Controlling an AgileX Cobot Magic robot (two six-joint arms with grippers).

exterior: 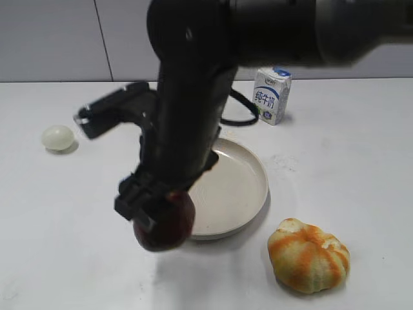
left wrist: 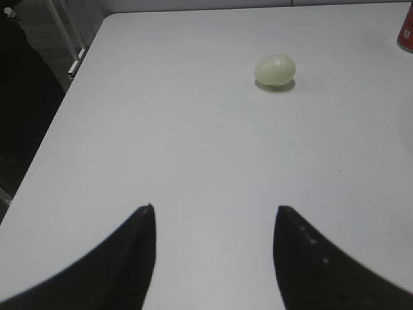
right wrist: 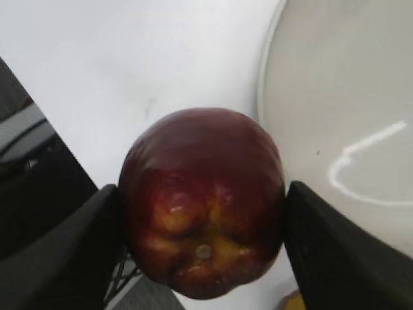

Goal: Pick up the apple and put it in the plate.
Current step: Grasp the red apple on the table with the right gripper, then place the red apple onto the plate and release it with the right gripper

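My right gripper [exterior: 155,210] is shut on the dark red apple [exterior: 164,226] and holds it above the table, just left of the beige plate's [exterior: 248,194] near-left rim. In the right wrist view the apple [right wrist: 203,200] sits between both fingers, its lobed yellowish end toward the camera, with the plate [right wrist: 335,97] at the upper right. My left gripper [left wrist: 213,213] is open and empty over bare table; in the exterior view it is out of sight.
A pale green-white egg-shaped thing [exterior: 58,137] lies at the far left, also in the left wrist view [left wrist: 275,70]. An orange-and-white ribbed fruit [exterior: 308,255] sits at the front right. A milk carton [exterior: 271,95] stands at the back. A red object's edge [left wrist: 406,32] shows.
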